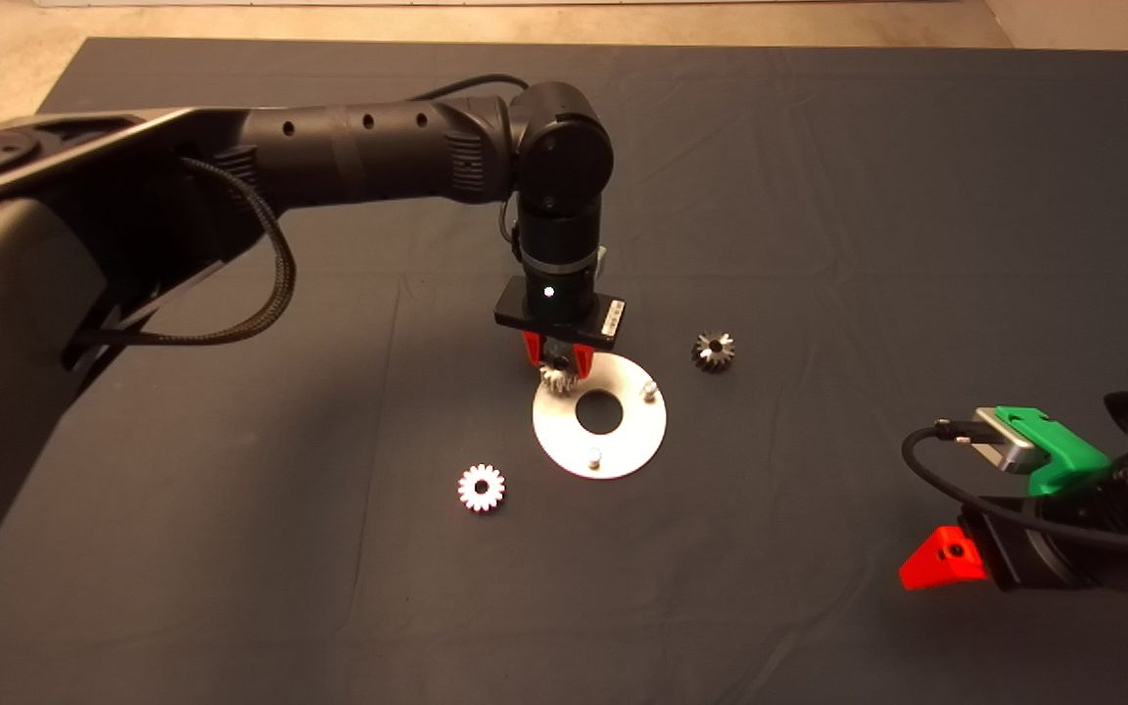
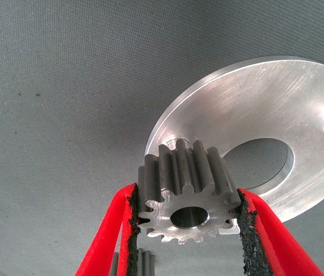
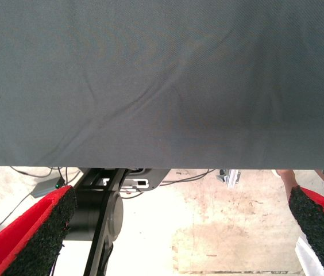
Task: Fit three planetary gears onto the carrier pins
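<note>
So far no pin carries a gear: the left gripper (image 1: 558,369) clamps one small grey toothed metal gear (image 2: 188,198) over the flat silver disc's (image 1: 642,436) far-left pin, two gears (image 1: 481,487) lie on the dark mat (image 1: 819,196), and the right gripper (image 1: 956,558) waits wide apart.

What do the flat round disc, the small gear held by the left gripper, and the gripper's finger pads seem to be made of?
Flat round silver disc: likely aluminium, brushed matt, with fine scratch lines. Small grey toothed gear, held in the left gripper: probably steel, darker, with a bright machined face. Black finger pads: apparently coarse rubber or foam, with a crumbly grain, on red plastic-looking fingers.
</note>
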